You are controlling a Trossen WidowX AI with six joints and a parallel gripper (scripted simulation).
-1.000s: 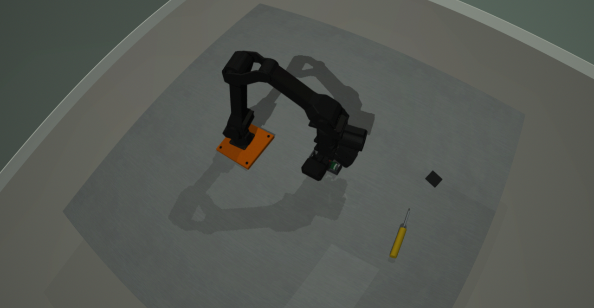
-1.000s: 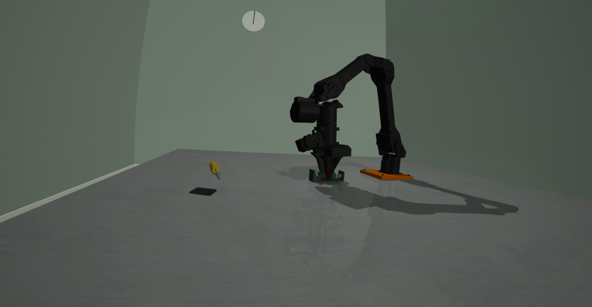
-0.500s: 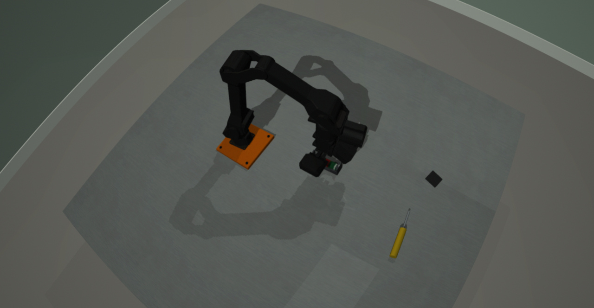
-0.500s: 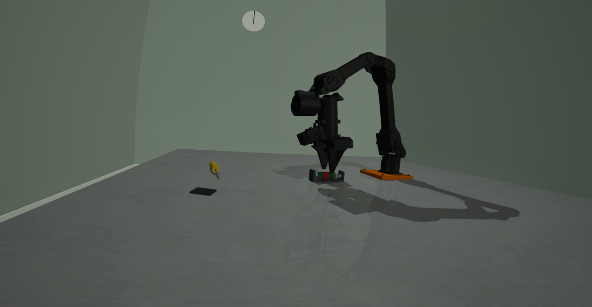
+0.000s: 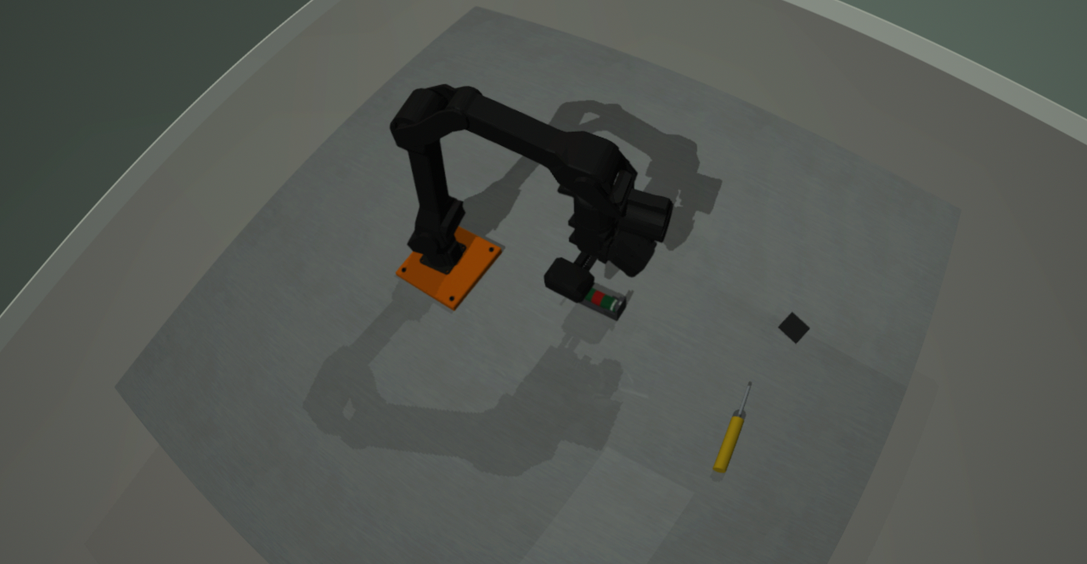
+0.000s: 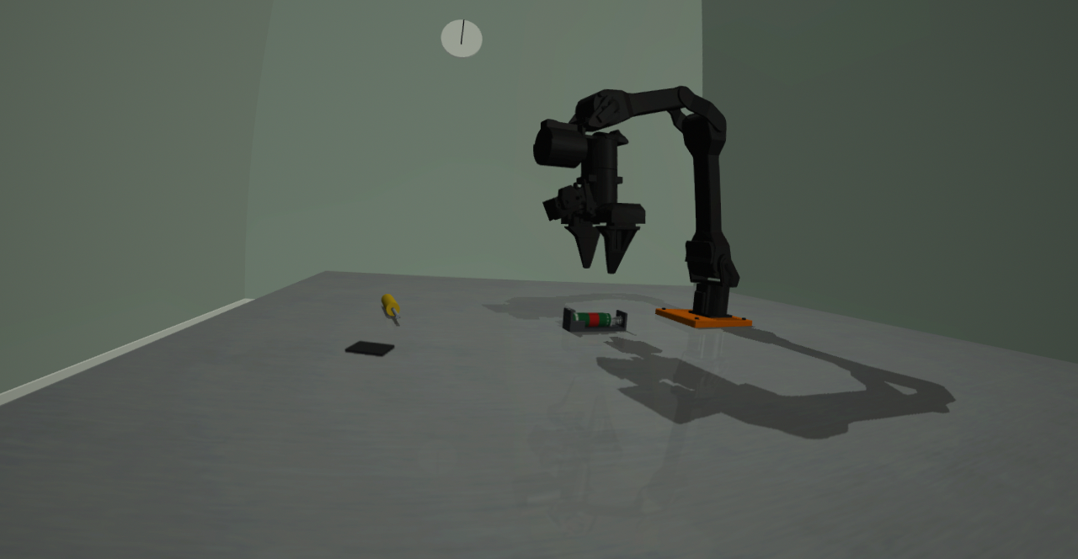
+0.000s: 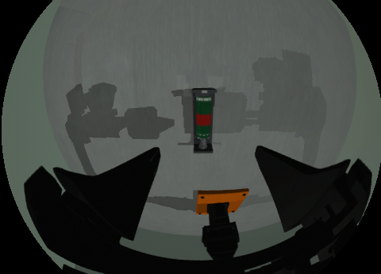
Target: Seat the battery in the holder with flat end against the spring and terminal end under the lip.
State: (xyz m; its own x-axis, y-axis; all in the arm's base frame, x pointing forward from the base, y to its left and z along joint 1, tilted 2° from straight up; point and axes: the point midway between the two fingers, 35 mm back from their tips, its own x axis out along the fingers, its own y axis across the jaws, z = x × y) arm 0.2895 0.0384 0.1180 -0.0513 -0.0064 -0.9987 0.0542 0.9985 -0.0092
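A green battery with a red band [image 5: 598, 297] [image 6: 595, 320] [image 7: 204, 120] lies flat and straight in the dark holder [image 5: 620, 310] [image 6: 570, 321] [image 7: 203, 150]. In the wrist view one end of it meets the coiled spring [image 7: 203, 143] and the other end is at the lip wall [image 7: 204, 90]. Whether its terminal tip is under the lip is too small to tell. My gripper [image 6: 599, 270] [image 7: 209, 152] is wide open and empty. It hangs well above the holder and touches nothing. In the top view the gripper hides part of the holder.
A yellow screwdriver [image 5: 729, 441] [image 6: 389, 304] and a flat black square [image 5: 793, 327] [image 6: 369, 348] lie on the table, away from the holder. The arm's orange base plate [image 5: 472, 273] [image 6: 705, 322] [image 7: 238, 196] is beyond the holder's spring end.
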